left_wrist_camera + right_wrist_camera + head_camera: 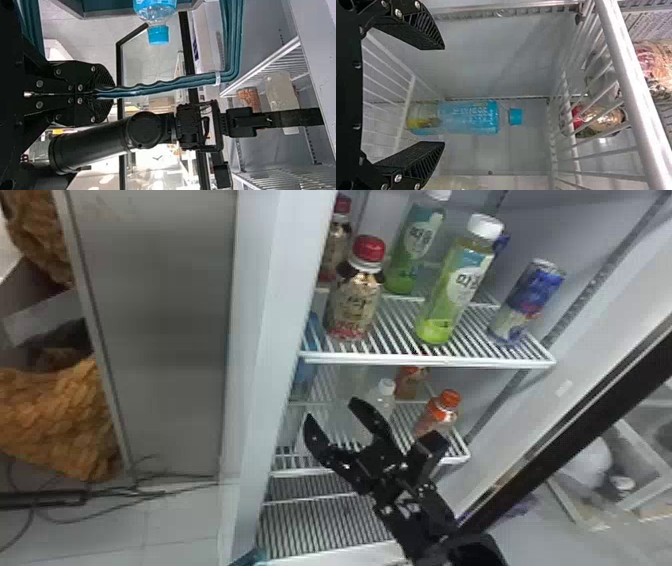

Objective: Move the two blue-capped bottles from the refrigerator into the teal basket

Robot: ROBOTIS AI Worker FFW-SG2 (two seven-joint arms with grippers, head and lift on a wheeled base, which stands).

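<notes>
My right gripper [330, 410] stands open in the head view, in front of the lower wire shelf. A blue-capped bottle [304, 377] shows partly behind the refrigerator's left edge. In the right wrist view the same upright bottle [470, 117] stands on the shelf beyond my right gripper [443, 95], nothing between its fingers. My left gripper [111, 93] is shut on the handle of the teal basket [233, 39] in the left wrist view. The other blue-capped bottle [157, 14] is in that basket. A corner of the teal basket [250, 559] shows at the head view's bottom edge.
Above the right gripper is a wire shelf [425, 361] with red-capped and green bottles and a blue can [529, 302]. An orange-capped bottle [439, 410] and a white-capped bottle [384, 396] stand on the lower shelf. The refrigerator's left wall edge [260, 340] is close to the fingers.
</notes>
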